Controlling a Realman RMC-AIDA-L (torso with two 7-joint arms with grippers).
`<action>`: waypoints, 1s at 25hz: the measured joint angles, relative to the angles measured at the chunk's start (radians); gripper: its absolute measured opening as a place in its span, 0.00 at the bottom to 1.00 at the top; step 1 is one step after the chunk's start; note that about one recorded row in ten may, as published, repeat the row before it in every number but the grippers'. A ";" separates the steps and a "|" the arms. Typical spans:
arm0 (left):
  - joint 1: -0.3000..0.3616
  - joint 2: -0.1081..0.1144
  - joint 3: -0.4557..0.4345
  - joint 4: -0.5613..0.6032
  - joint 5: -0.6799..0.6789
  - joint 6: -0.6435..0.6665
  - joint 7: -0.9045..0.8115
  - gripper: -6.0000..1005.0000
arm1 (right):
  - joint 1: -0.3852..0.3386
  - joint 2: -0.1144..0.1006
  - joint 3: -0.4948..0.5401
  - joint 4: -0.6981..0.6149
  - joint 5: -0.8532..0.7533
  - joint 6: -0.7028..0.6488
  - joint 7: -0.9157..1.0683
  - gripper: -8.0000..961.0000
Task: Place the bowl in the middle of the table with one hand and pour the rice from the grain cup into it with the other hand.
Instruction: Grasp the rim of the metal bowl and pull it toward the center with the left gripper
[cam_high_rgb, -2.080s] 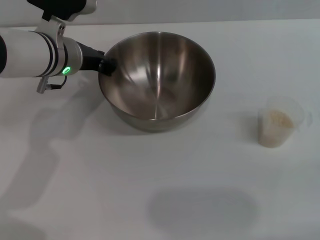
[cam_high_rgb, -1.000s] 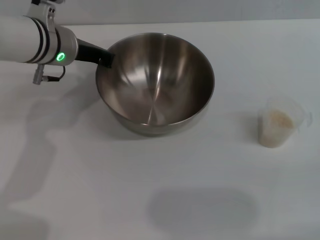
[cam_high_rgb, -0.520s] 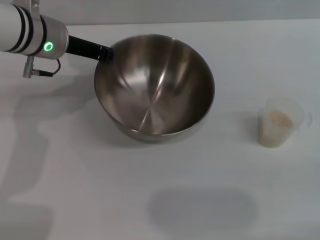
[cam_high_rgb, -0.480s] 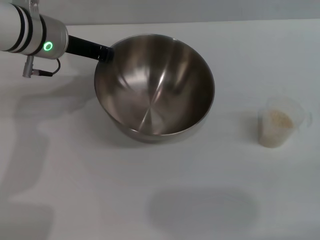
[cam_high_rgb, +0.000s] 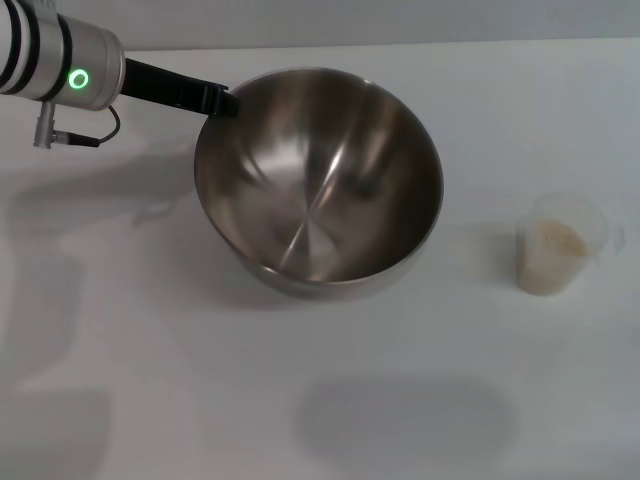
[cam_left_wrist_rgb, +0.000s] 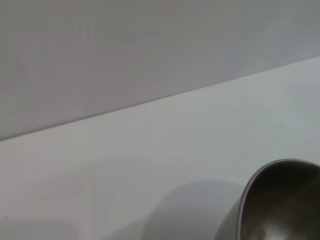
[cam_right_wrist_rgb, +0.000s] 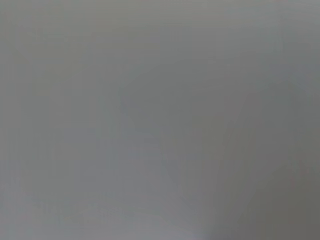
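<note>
The large shiny steel bowl (cam_high_rgb: 320, 180) is in the middle of the white table (cam_high_rgb: 150, 350) in the head view, tilted with its mouth towards me. My left gripper (cam_high_rgb: 220, 103) is shut on the bowl's far-left rim, with its arm reaching in from the upper left. Part of the bowl's rim also shows in the left wrist view (cam_left_wrist_rgb: 280, 200). The small clear grain cup (cam_high_rgb: 562, 243) stands upright to the right of the bowl and apart from it, with pale rice (cam_high_rgb: 556, 240) inside. My right gripper is out of view, and its wrist view shows only plain grey.
A grey wall (cam_left_wrist_rgb: 125, 50) runs behind the table's far edge. Bare white tabletop lies in front of the bowl and between the bowl and the cup.
My left arm has drawn back to the upper left and risen. The bowl in its grip has shifted a little right and towards me and tilted more. The cup has not moved.
</note>
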 joint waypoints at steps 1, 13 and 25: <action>0.000 0.000 0.000 0.000 0.000 0.000 0.000 0.05 | 0.000 0.000 0.000 0.000 0.000 0.000 0.000 0.85; -0.031 0.014 -0.085 0.055 -0.029 -0.109 0.068 0.05 | 0.005 0.000 -0.001 0.000 0.000 0.011 0.000 0.85; 0.059 -0.001 -0.078 -0.007 -0.026 -0.162 0.071 0.05 | 0.007 0.000 -0.012 0.000 -0.002 0.012 0.000 0.85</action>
